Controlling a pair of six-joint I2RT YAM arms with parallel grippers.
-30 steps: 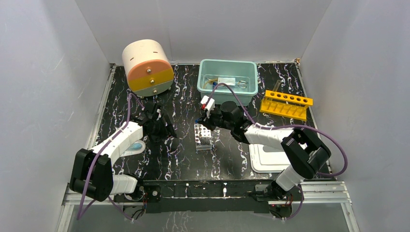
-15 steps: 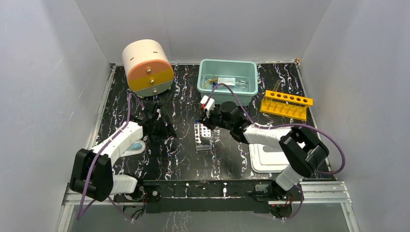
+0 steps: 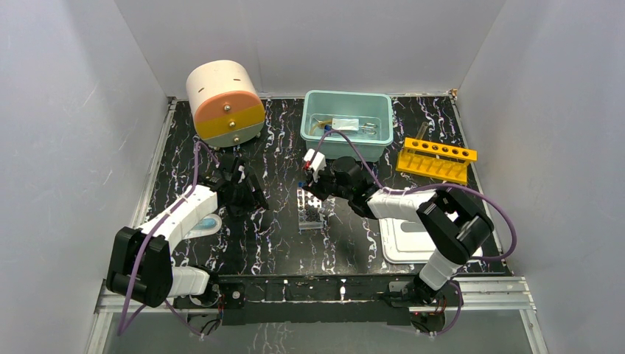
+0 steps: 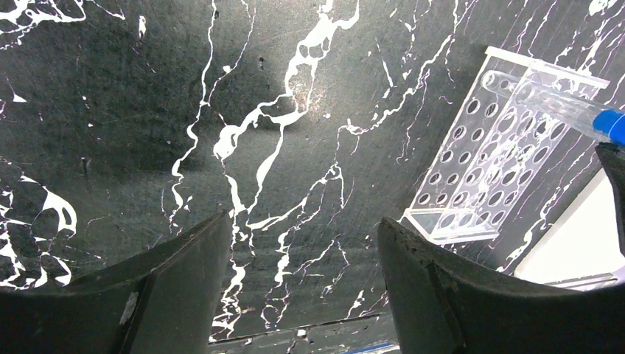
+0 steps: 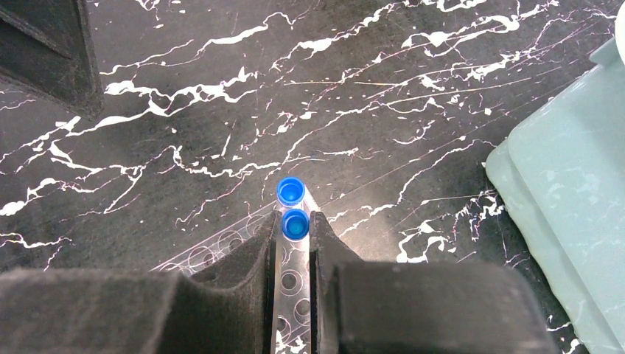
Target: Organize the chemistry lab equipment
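My right gripper (image 5: pixel 295 221) is shut on a thin clear tube with a blue cap (image 5: pixel 295 225), held over the clear well plate (image 5: pixel 221 251). A second blue-capped tube (image 5: pixel 290 192) stands in the plate just beyond the held one. From above, the right gripper (image 3: pixel 313 193) hangs at the far end of the well plate (image 3: pixel 310 212). My left gripper (image 4: pixel 304 221) is open with only bare tabletop between its fingers. It sits left of the plate (image 4: pixel 486 147), and a blue cap (image 4: pixel 609 124) shows at that view's right edge.
A teal bin (image 3: pixel 313 133) with several small items stands at the back centre. The yellow holed rack (image 3: pixel 435 160) is at the back right, the cream-and-orange drum (image 3: pixel 225 103) at the back left. A white tray (image 3: pixel 409 243) lies front right. A blue-footed item (image 3: pixel 209 223) shows under the left arm.
The right arm's elbow has shifted slightly left while its gripper stays over the well plate with the tube. The left arm has not moved.
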